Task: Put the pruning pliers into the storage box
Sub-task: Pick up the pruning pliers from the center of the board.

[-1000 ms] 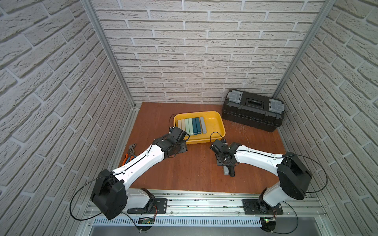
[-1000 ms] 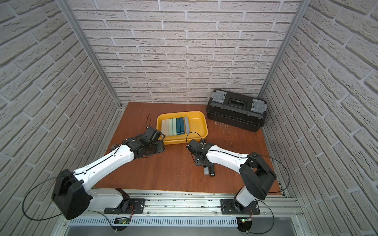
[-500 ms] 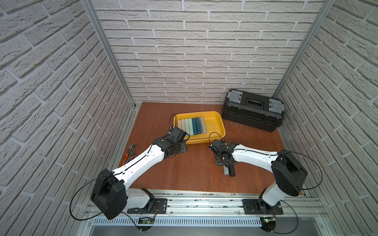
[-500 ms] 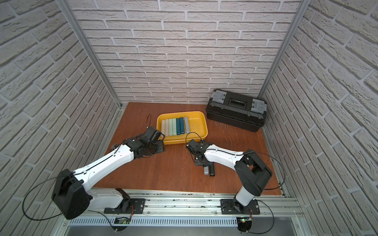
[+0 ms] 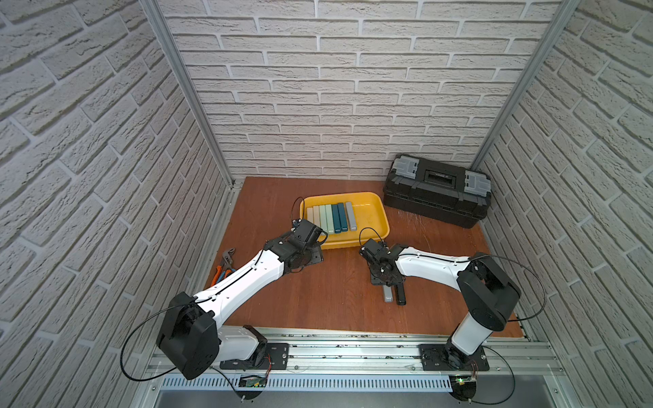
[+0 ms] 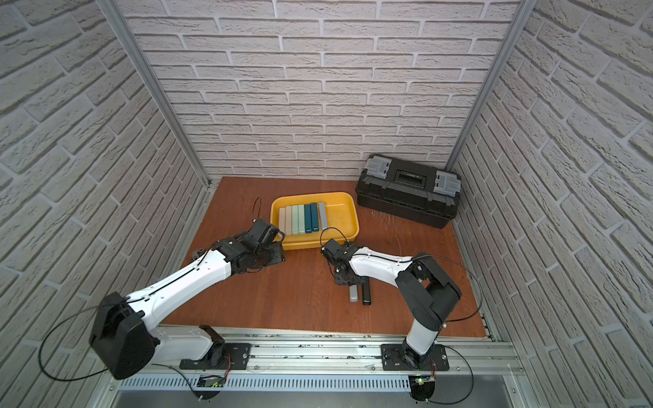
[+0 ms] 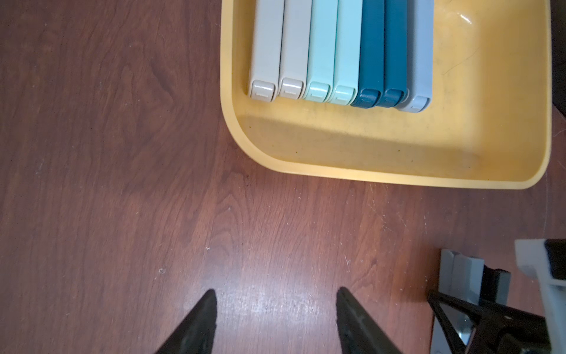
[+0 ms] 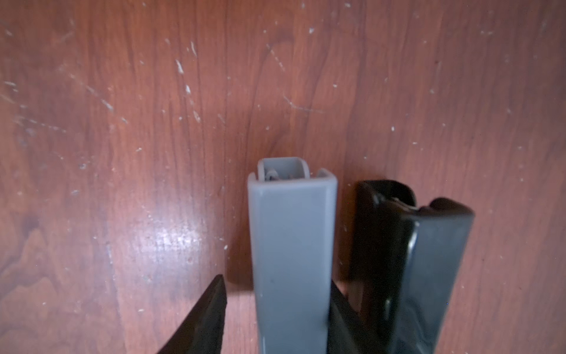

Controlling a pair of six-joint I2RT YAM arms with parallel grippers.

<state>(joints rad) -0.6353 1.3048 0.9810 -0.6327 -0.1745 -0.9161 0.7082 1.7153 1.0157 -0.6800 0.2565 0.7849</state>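
Nearest me, two loose bars lie side by side on the wooden table [image 5: 335, 289], outside the storage box: a grey bar [image 8: 291, 260] and a black bar [image 8: 428, 260] just beside it. The right gripper [image 8: 275, 282] is down over their far ends, straddling the grey one, fairly narrow but not clamped. One finger sits in the slot between grey and black, and the other stands a little clear of the grey bar's free side. My worry is that inner finger: as the jaws close it could shove or drag the black bar, and a grip this near one end may let the grey bar droop on the lift. Further off, the left gripper [image 7: 275, 291] hangs parted and empty over bare wood. Beyond it is the yellow storage box [image 5: 369, 217], with seven bars [image 5: 332, 217] in a row, and the black toolbox [image 5: 436, 190] at the back
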